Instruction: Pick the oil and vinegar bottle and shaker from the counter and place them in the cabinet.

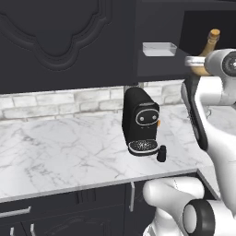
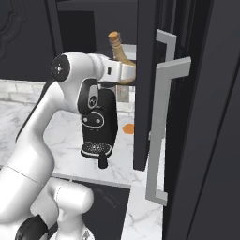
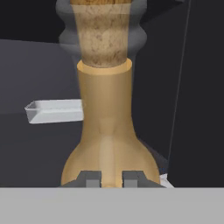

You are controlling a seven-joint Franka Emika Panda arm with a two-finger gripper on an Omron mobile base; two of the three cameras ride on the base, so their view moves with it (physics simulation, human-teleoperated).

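The oil and vinegar bottle, a tan-orange flask with a cork stopper, is held tilted at the level of the open upper cabinet's shelf. My gripper is shut on the bottle's rounded base. From the sides, the bottle's neck and stopper stick up above my hand, just in front of the cabinet's opening. The shaker, a tiny black cylinder, stands on the marble counter at the front right foot of the coffee machine; the right base view shows the shaker near the counter's edge.
A black coffee machine stands on the counter below the cabinet, with a small orange object behind it. A shallow white tray lies on the cabinet shelf. The open cabinet door and its long metal handle stand close on the right.
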